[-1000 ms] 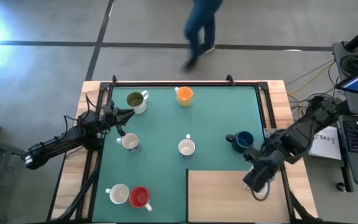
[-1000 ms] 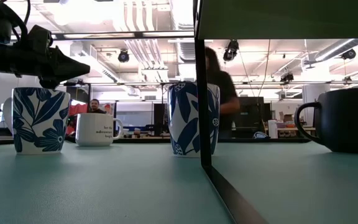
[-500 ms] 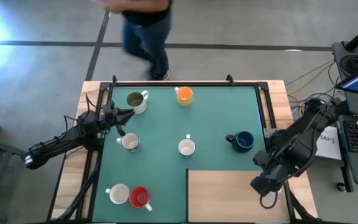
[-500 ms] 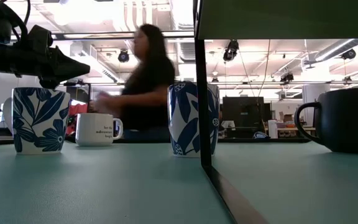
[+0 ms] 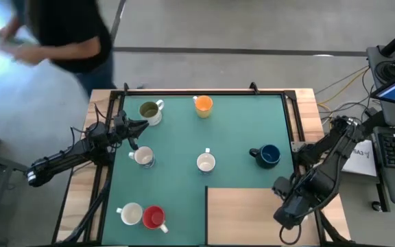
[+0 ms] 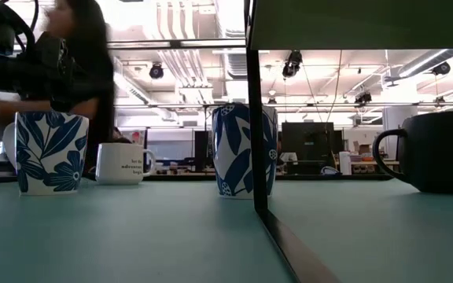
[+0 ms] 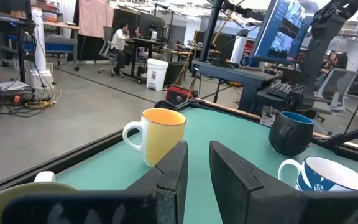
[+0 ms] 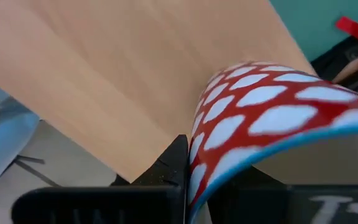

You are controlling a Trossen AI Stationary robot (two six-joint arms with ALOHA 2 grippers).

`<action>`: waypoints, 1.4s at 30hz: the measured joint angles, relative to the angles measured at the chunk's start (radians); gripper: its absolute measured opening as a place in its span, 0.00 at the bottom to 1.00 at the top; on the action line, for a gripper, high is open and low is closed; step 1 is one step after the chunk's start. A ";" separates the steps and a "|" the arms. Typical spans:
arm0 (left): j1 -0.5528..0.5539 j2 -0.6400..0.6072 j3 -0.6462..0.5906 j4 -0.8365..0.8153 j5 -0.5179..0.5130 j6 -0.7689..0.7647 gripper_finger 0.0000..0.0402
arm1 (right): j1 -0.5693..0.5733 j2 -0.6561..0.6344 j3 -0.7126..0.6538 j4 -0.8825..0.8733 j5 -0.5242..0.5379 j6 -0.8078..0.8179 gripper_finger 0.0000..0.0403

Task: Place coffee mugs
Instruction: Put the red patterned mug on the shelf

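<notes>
Only partly in view, red patterned mug (image 8: 272, 106) clamped in right jaws (image 8: 194, 165); left jaws (image 7: 196, 163) slightly parted, empty.

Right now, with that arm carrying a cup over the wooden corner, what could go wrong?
1. The right gripper pinches only the rim of the red-and-white mug, above the wooden board; such a thin hold could slip.
2. The blue mug stands close beside that arm, so a swing toward the mat might knock it.
3. A person is walking by the table's far corner, near the waiting left gripper.
</notes>
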 joint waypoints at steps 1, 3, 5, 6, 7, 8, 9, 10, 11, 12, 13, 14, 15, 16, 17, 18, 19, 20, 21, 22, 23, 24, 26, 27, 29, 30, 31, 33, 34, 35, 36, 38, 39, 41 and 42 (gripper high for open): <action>0.000 0.000 0.000 0.000 0.000 0.000 0.12 | 0.000 0.002 0.008 0.000 0.000 0.000 0.11; 0.000 0.000 0.000 0.000 0.000 0.000 0.12 | 0.002 0.004 0.022 -0.006 -0.002 -0.003 0.16; 0.000 0.000 0.000 0.000 0.000 0.000 0.12 | 0.006 0.006 0.037 -0.005 -0.010 -0.004 0.19; 0.000 0.000 0.000 0.000 0.000 0.000 0.12 | 0.007 0.007 0.045 -0.007 -0.018 -0.007 0.21; 0.000 0.000 0.000 0.000 0.000 0.000 0.12 | 0.007 0.007 0.056 -0.009 -0.028 -0.009 0.22; 0.000 0.000 0.000 0.000 0.000 0.000 0.12 | 0.007 0.007 0.072 -0.010 -0.032 -0.010 0.24; 0.000 0.000 0.000 0.000 0.000 0.000 0.12 | 0.007 0.004 0.090 -0.011 -0.033 -0.011 0.24; 0.000 0.000 0.000 0.000 0.000 0.000 0.12 | 0.007 0.001 0.110 -0.013 -0.032 -0.009 0.25; 0.000 0.000 0.000 0.000 0.000 0.000 0.12 | 0.007 0.000 0.133 -0.016 -0.028 -0.006 0.26; 0.000 0.000 0.000 0.000 0.000 0.000 0.12 | 0.007 -0.002 0.156 -0.021 -0.021 -0.005 0.26; 0.000 0.000 0.000 0.000 0.000 0.000 0.12 | 0.007 -0.003 0.178 -0.026 -0.007 -0.004 0.26; 0.000 0.000 0.000 0.000 0.000 0.000 0.12 | 0.007 -0.003 0.200 -0.035 0.010 -0.004 0.26; 0.000 0.000 0.000 0.000 0.000 0.000 0.12 | 0.007 -0.003 0.219 -0.050 0.029 -0.002 0.26; 0.000 0.000 0.000 0.000 0.000 0.000 0.12 | 0.007 -0.003 0.235 -0.073 0.049 0.003 0.26; 0.000 0.000 0.000 0.000 0.000 0.000 0.12 | 0.007 -0.003 0.252 -0.097 0.071 0.009 0.25; 0.000 0.000 0.000 0.000 0.000 0.000 0.12 | 0.007 -0.004 0.263 -0.102 0.092 0.013 0.25; 0.000 0.000 0.000 0.000 0.000 0.000 0.12 | 0.007 -0.010 0.266 -0.094 0.114 0.004 0.24; 0.000 0.000 0.000 0.000 0.000 0.000 0.12 | 0.007 -0.017 0.267 -0.096 0.138 -0.003 0.24; 0.000 0.000 0.000 0.000 0.000 0.000 0.12 | 0.007 -0.020 0.269 -0.102 0.159 -0.009 0.23; 0.000 0.000 0.000 0.000 0.000 0.000 0.12 | 0.006 -0.022 0.271 -0.100 0.170 -0.017 0.23; 0.000 0.000 0.000 0.000 0.000 0.000 0.12 | 0.004 -0.025 0.270 -0.098 0.180 -0.031 0.23; 0.000 0.000 0.000 0.000 0.000 0.000 0.12 | 0.004 -0.027 0.265 -0.098 0.187 -0.045 0.22; 0.000 0.001 0.000 0.000 0.000 0.000 0.12 | 0.004 -0.027 0.252 -0.100 0.188 -0.067 0.22; 0.000 0.001 0.000 -0.001 0.000 0.000 0.12 | 0.004 -0.027 0.246 -0.100 0.188 -0.081 0.22; 0.000 0.001 0.000 0.000 0.000 0.000 0.12 | 0.004 -0.027 0.231 -0.100 0.187 -0.110 0.22; 0.000 0.002 0.000 0.000 0.000 0.000 0.12 | 0.004 -0.027 0.225 -0.100 0.187 -0.128 0.22; 0.000 0.002 0.000 0.000 0.000 0.000 0.12 | 0.004 -0.029 0.218 -0.099 0.187 -0.148 0.22; 0.000 0.002 0.000 0.000 0.000 0.000 0.12 | 0.003 -0.031 0.208 -0.100 0.187 -0.186 0.22; 0.000 0.002 0.000 0.000 0.000 0.000 0.12 | -0.001 -0.032 0.205 -0.100 0.186 -0.205 0.22; 0.000 0.002 0.000 0.000 0.000 0.000 0.12 | -0.009 -0.033 0.204 -0.100 0.186 -0.224 0.22; 0.000 0.002 0.000 0.000 0.000 0.000 0.12 | -0.018 -0.033 0.204 -0.100 0.190 -0.250 0.22; 0.000 0.002 0.000 0.000 0.000 0.000 0.12 | -0.037 -0.033 0.208 -0.100 0.223 -0.308 0.22; 0.000 0.002 0.000 0.000 0.000 0.000 0.12 | -0.048 -0.033 0.212 -0.099 0.244 -0.343 0.22; 0.000 0.002 0.000 0.000 0.000 0.000 0.12 | -0.071 -0.033 0.218 -0.099 0.264 -0.421 0.21; 0.000 0.002 0.000 0.000 0.000 0.000 0.12 | -0.081 -0.034 0.219 -0.100 0.263 -0.465 0.21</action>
